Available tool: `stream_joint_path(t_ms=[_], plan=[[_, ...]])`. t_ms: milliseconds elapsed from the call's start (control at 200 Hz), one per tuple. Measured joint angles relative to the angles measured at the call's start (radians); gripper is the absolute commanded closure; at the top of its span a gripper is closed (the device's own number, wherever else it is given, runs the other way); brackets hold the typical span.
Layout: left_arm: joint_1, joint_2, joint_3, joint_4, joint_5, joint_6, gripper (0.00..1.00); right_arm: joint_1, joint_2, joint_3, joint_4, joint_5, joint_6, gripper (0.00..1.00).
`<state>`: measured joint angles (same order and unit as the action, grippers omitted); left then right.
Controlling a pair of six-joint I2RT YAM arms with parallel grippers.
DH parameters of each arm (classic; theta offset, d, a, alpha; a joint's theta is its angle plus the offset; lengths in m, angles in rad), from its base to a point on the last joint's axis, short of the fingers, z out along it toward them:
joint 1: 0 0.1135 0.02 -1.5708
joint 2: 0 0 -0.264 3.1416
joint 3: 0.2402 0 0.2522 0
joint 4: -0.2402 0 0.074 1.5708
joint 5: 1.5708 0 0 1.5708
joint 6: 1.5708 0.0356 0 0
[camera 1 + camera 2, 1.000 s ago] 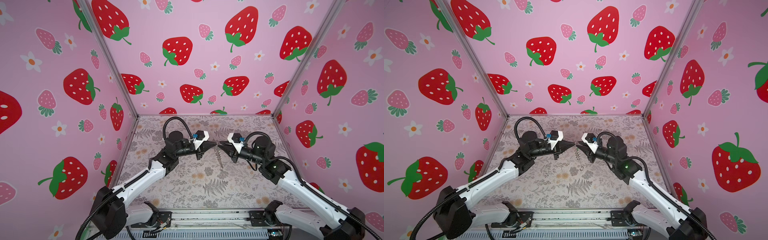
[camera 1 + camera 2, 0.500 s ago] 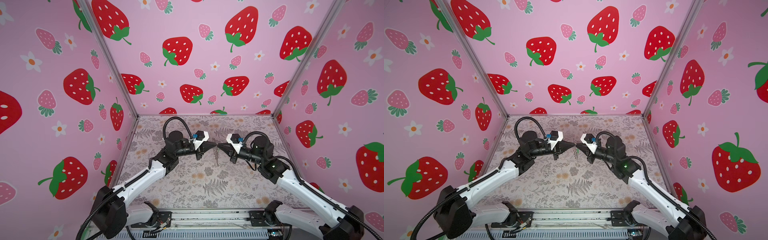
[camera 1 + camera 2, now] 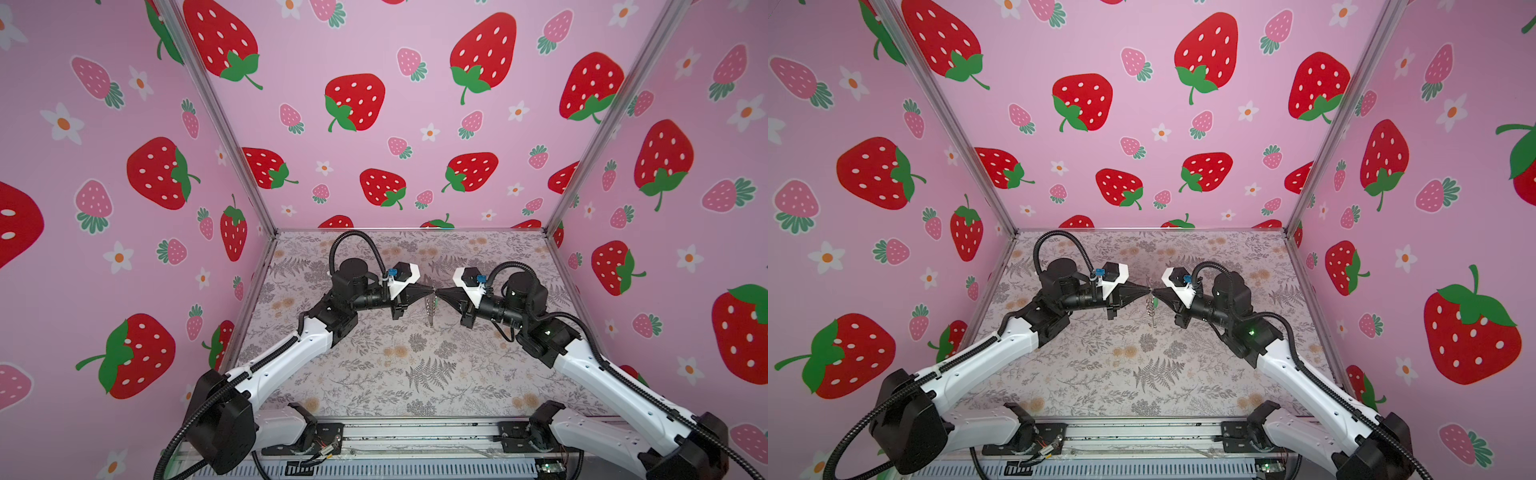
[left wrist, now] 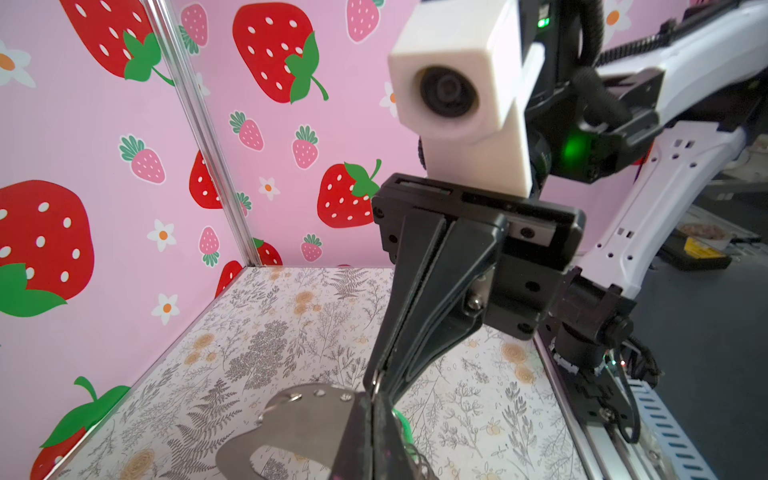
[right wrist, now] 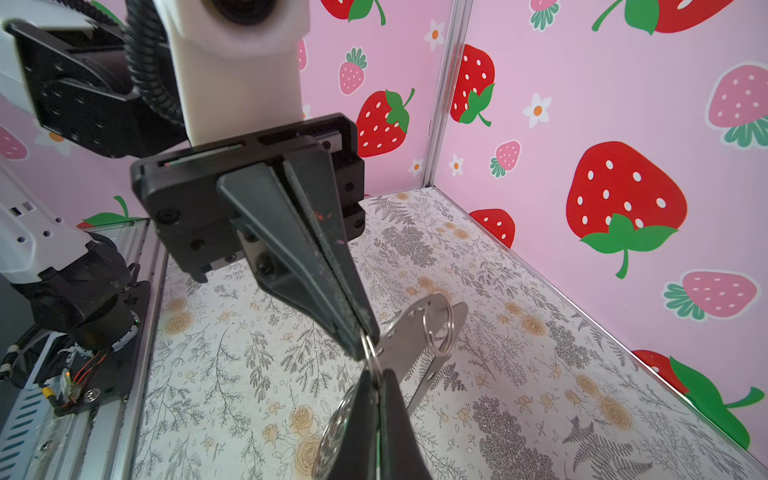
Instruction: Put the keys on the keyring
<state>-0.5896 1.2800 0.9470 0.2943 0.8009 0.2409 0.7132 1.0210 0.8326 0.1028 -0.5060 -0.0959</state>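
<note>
Both grippers meet tip to tip in mid-air above the middle of the floral table. The keyring, a taupe strap with small silver rings, hangs edge-on beneath the tips. My left gripper pinches it at its ringed edge, jaws a thin slit apart; the strap spreads beside its fingers. My right gripper is shut on a small metal ring at that same edge, with the strap behind. The green key hangs right by the tips, mostly hidden.
Pink strawberry walls close in the left, back and right sides. A metal rail with both arm bases runs along the table's front edge. Floral table surface lies below the hanging strap.
My right gripper has closed on the ring. The hanging keyring now sits between the two tips. The left arm has stayed put.
</note>
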Motion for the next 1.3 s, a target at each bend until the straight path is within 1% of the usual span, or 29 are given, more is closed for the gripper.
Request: stream_joint_path(t_ms=[25,70,80,110,275,430,610,725,930,1010,1161,1301], plan=[[-0.001,-0.001,0.007,-0.024,-0.006,0.027,0.66,0.000,0.000,0.002,-0.011,0.000,-0.005,1.00],[-0.005,-0.006,0.022,-0.079,-0.026,0.056,0.64,0.000,0.000,0.010,-0.040,0.003,-0.012,1.00],[-0.005,-0.009,0.026,-0.094,-0.037,0.082,0.64,0.000,0.001,0.013,-0.047,0.004,-0.014,1.00],[-0.008,-0.013,0.035,-0.129,-0.053,0.102,0.64,0.000,0.001,0.022,-0.068,0.006,-0.018,1.00],[-0.034,-0.060,0.093,-0.323,-0.195,0.294,0.64,0.000,0.008,0.085,-0.177,0.016,-0.040,1.00],[-0.070,-0.074,0.138,-0.422,-0.310,0.423,0.65,0.000,0.040,0.129,-0.259,0.019,-0.056,1.00],[-0.146,-0.071,0.156,-0.491,-0.436,0.546,0.67,0.000,0.071,0.146,-0.319,0.016,-0.063,1.00],[-0.175,-0.055,0.169,-0.515,-0.485,0.594,0.69,0.000,0.083,0.153,-0.345,0.008,-0.065,1.00],[-0.196,-0.033,0.190,-0.542,-0.546,0.642,0.73,0.000,0.097,0.167,-0.366,-0.005,-0.066,1.00],[-0.203,-0.026,0.198,-0.546,-0.558,0.653,0.74,0.000,0.097,0.167,-0.371,-0.010,-0.066,1.00],[-0.208,-0.022,0.201,-0.547,-0.566,0.661,0.80,0.000,0.097,0.167,-0.378,-0.018,-0.066,1.00],[-0.214,-0.011,0.204,-0.547,-0.569,0.665,0.81,0.000,0.101,0.172,-0.381,-0.021,-0.066,1.00]])
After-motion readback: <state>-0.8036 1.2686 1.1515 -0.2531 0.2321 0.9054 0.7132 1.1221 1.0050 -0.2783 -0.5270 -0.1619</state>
